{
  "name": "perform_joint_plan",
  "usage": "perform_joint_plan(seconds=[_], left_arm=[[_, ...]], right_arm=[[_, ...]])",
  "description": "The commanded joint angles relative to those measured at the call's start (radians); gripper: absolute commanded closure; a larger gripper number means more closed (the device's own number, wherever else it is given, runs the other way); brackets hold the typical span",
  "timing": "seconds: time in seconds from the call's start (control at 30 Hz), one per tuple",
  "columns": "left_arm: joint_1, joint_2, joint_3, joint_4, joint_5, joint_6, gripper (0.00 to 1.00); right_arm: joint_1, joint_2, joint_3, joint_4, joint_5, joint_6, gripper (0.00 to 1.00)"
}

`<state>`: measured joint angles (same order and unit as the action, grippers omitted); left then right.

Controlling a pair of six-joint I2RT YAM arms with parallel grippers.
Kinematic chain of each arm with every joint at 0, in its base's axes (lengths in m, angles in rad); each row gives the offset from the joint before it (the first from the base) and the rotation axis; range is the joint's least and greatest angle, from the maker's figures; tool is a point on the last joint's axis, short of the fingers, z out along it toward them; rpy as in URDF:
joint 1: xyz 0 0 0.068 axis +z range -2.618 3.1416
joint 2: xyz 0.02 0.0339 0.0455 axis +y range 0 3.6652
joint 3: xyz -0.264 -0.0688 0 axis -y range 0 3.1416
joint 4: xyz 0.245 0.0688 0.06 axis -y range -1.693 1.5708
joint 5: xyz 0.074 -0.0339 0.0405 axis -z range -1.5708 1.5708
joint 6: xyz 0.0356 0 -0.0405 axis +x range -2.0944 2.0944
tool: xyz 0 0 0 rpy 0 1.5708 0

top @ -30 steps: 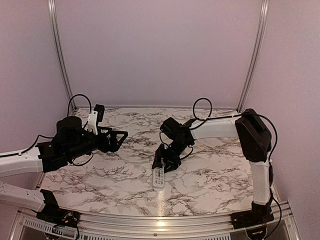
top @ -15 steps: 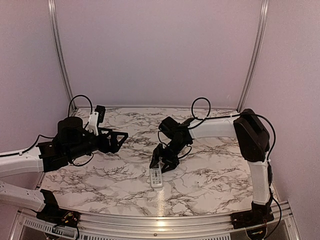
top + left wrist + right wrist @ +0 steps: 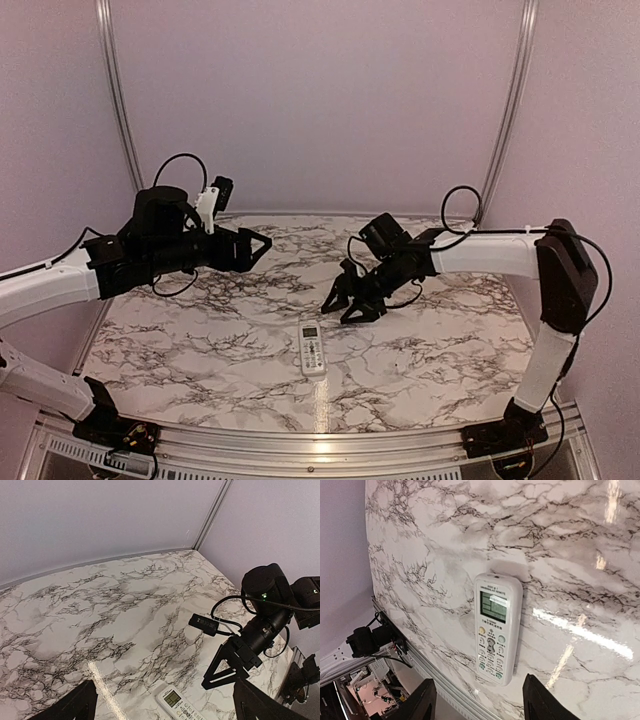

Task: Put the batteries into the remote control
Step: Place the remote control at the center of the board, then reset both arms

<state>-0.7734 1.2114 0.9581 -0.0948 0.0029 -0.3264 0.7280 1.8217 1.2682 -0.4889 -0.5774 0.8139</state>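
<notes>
The white remote control point(image 3: 313, 349) lies face up on the marble table, display and buttons showing; it also shows in the right wrist view point(image 3: 496, 626) and at the bottom edge of the left wrist view point(image 3: 177, 703). My right gripper point(image 3: 347, 303) is open and empty, raised above the table just behind and right of the remote. My left gripper point(image 3: 262, 244) is open and empty, held high over the table's left rear. The batteries are not in view in any frame.
The marble table point(image 3: 200, 330) ends at a metal rail along the near edge point(image 3: 320, 440). Purple walls with aluminium posts point(image 3: 118, 100) close the back and sides. Cables loop from both wrists.
My right gripper has moved away from the remote, lifted and drawn back to the right. The remote still lies on the table. My left arm has risen and moved back right.
</notes>
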Motion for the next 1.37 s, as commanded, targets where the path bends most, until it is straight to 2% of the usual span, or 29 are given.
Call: perform_joint_plan(seconds=[0.0,0.2,0.3,0.33,0.37,0.4,0.63,0.8,0.97,1.33], left_arm=[[0.047,0.055,0.111,-0.150,0.042,0.030,0.01],[0.174,0.130,0.232,-0.269,0.059,0.029,0.01],[0.286,0.158,0.224,-0.278,0.125,-0.007,0.01],[0.316,0.163,0.214,-0.275,0.151,-0.019,0.01],[0.344,0.167,0.200,-0.269,0.179,-0.031,0.01],[0.364,0.170,0.184,-0.263,0.205,-0.035,0.01],[0.392,0.145,0.034,-0.205,0.190,-0.045,0.01],[0.392,0.110,-0.101,-0.113,0.188,-0.078,0.01],[0.392,0.097,-0.160,-0.086,0.171,-0.081,0.01],[0.391,0.090,-0.159,-0.076,0.158,-0.064,0.01]], right_arm=[[-0.084,-0.101,-0.022,0.090,0.005,-0.161,0.43],[-0.219,-0.262,-0.047,0.108,0.051,-0.354,0.40],[-0.305,-0.356,-0.125,0.205,0.003,-0.404,0.37],[-0.335,-0.390,-0.161,0.242,-0.014,-0.416,0.19],[-0.362,-0.419,-0.199,0.273,-0.029,-0.422,0.09],[-0.386,-0.450,-0.234,0.305,-0.042,-0.431,0.02],[-0.498,-0.588,-0.487,0.463,-0.001,-0.459,0.01],[-0.501,-0.648,-0.638,0.601,0.037,-0.437,0.01],[-0.501,-0.658,-0.745,0.707,0.033,-0.395,0.01],[-0.501,-0.640,-0.764,0.741,0.040,-0.400,0.01]])
